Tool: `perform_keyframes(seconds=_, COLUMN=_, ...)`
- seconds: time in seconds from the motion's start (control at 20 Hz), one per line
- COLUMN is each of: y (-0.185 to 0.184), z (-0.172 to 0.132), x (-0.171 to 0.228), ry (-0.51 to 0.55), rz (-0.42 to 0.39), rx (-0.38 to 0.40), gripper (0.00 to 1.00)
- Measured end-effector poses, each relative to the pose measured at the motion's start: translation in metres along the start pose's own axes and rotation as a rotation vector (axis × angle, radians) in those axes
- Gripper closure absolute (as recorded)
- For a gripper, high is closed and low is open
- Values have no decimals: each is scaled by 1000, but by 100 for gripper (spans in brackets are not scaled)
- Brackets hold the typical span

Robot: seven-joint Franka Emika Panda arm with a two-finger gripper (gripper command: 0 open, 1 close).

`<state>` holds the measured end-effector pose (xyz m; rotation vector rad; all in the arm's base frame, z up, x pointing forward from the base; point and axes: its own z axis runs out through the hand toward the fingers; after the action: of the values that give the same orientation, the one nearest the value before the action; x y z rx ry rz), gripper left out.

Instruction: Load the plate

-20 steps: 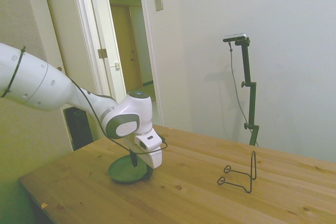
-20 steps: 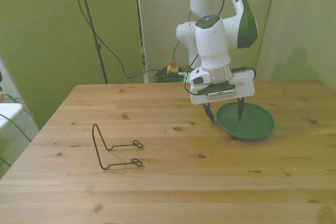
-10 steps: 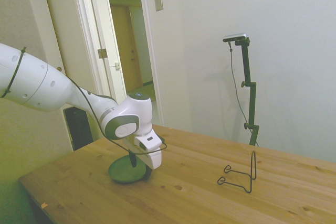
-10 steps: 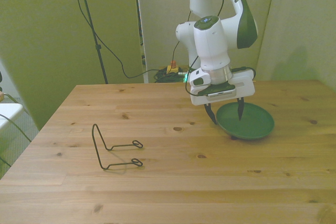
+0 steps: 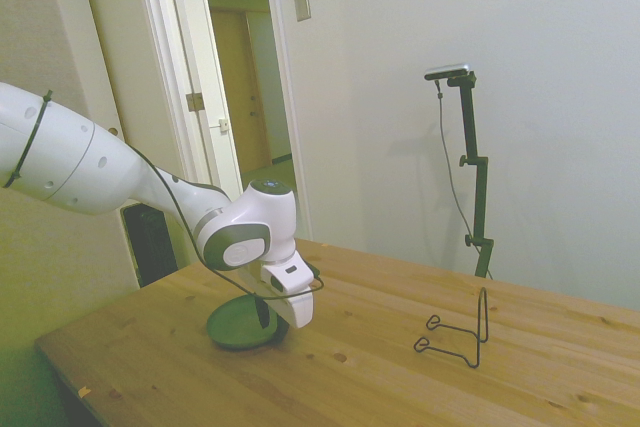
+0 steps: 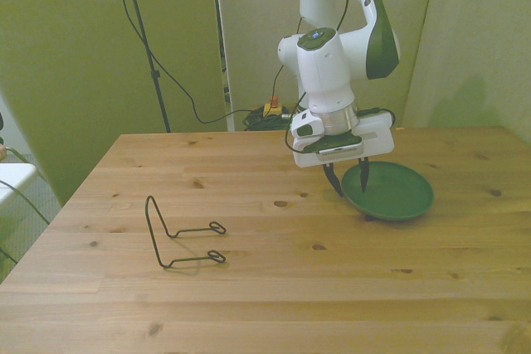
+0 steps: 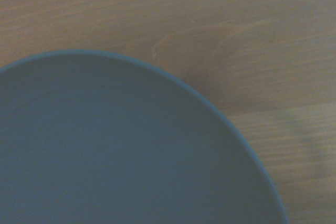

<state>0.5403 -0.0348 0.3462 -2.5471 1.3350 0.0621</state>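
Observation:
The dark green plate lies flat on the wooden table toward the front view's right; the side view shows the plate under the arm. My gripper points down over the plate's rim on the front view's left side. One finger is outside the rim, the other is over the plate's inside. The fingers stand a small gap apart, with the rim between them. In the wrist view the plate fills most of the picture, close by and blurred.
A black wire rack stands upright on the table at the front view's left, well away from the plate; the side view has the rack at the right. Bare wood lies between rack and plate. An open doorway is behind the arm.
The fingers have drawn closer together around the plate's rim. The wrist has shifted slightly toward the front view's left and tilted. The plate has not moved.

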Motion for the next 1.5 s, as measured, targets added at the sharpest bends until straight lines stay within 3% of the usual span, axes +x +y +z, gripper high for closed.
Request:
perform_keyframes(seconds=0.9, y=-4, z=-12, x=6, ry=-1, rz=3, rx=6, gripper=100)
perform_keyframes(seconds=1.2, y=7, z=-50, x=23, ry=2, rz=11, rx=-12, gripper=100)
perform_keyframes(seconds=1.5, y=23, z=-112, x=54, ry=31, rz=20, rx=-17, gripper=100)
